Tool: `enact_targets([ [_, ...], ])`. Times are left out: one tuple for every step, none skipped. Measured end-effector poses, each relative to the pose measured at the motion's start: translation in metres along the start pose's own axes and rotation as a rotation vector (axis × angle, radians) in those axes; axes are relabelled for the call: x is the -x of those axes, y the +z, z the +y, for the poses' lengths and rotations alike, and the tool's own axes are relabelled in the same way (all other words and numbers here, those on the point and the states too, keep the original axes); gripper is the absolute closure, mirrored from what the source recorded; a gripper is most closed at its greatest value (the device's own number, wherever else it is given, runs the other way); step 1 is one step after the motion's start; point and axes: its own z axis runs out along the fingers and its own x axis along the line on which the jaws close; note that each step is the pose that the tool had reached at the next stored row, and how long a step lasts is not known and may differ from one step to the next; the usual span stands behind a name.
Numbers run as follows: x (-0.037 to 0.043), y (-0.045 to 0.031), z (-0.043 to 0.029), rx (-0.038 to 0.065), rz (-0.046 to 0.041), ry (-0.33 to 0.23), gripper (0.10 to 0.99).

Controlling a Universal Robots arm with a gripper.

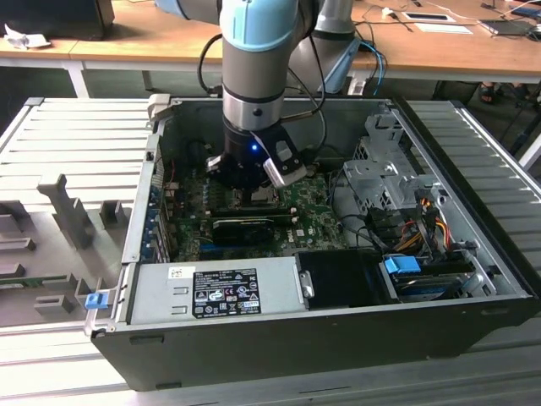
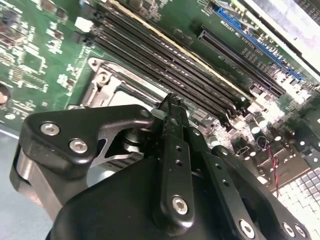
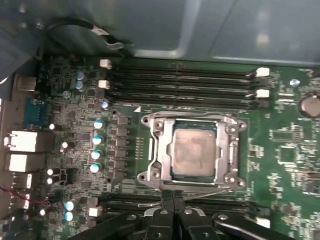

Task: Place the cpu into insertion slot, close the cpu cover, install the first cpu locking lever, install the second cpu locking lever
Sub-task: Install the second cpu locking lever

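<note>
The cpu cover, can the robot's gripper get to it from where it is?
Probably yes. The gripper, fingers shut, sits right at the edge of the cpu cover, which lies flat over the cpu with nothing between them.

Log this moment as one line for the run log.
gripper: shut, empty, beside socket | cpu: seated in insertion slot | cpu cover: closed over it

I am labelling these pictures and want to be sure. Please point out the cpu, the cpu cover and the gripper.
cpu (image 3: pixel 194 156), first wrist view: middle of its dull metal face.
cpu cover (image 3: pixel 161 150), first wrist view: a silver side bar beside the chip.
gripper (image 3: pixel 173 196), first wrist view: where the black fingertips meet.
</note>
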Motion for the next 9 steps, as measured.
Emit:
enact_targets([
  [-0.0008,0.0017,-0.0001,0.000,0.0001,-0.001,0.980],
  [-0.0017,0.0042,-0.0003,0.001,0.0003,-0.004,0.980],
  [-0.0022,0.0060,-0.0005,0.001,0.0005,-0.005,0.980],
  [-0.0028,0.0085,-0.0007,0.001,0.0006,-0.007,0.980],
  [-0.0033,0.0102,-0.0008,0.002,0.0007,-0.009,0.980],
  [-0.0037,0.0126,-0.0010,0.004,0.0009,-0.011,0.980],
  [-0.0051,0.0132,-0.0017,0.011,0.0007,-0.012,0.980],
  [-0.0060,0.0132,-0.0037,0.024,-0.0003,-0.012,0.980],
  [-0.0066,0.0131,-0.0047,0.030,-0.0007,-0.012,0.980],
])
